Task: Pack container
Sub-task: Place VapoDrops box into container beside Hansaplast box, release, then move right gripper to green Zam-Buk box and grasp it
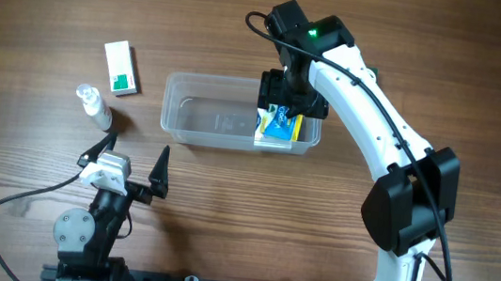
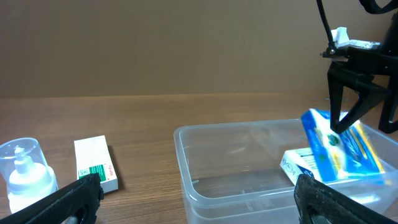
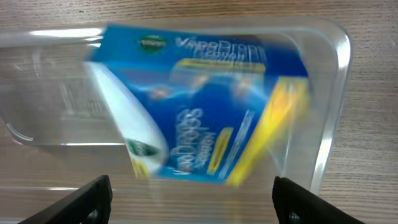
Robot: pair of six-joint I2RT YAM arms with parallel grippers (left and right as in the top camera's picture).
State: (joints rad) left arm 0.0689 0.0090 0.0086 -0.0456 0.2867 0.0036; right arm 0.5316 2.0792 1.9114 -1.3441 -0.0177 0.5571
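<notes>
The container (image 1: 207, 109) is a clear plastic tub at the table's middle; it also shows in the left wrist view (image 2: 236, 180) and the right wrist view (image 3: 329, 93). A blue and yellow box (image 1: 280, 128) lies tilted in its right end, blurred in the right wrist view (image 3: 199, 106) and leaning in the left wrist view (image 2: 339, 149). My right gripper (image 1: 291, 103) is open just above that box, holding nothing; its fingers (image 3: 193, 196) stand wide apart. My left gripper (image 1: 130, 163) is open and empty near the table's front left, in front of the tub (image 2: 196, 199).
A white box with green print (image 1: 122, 67) lies left of the tub, also in the left wrist view (image 2: 94, 163). A small white pump bottle with a clear cap (image 1: 94, 104) lies nearer my left gripper (image 2: 25, 177). A black cable trails at the front left.
</notes>
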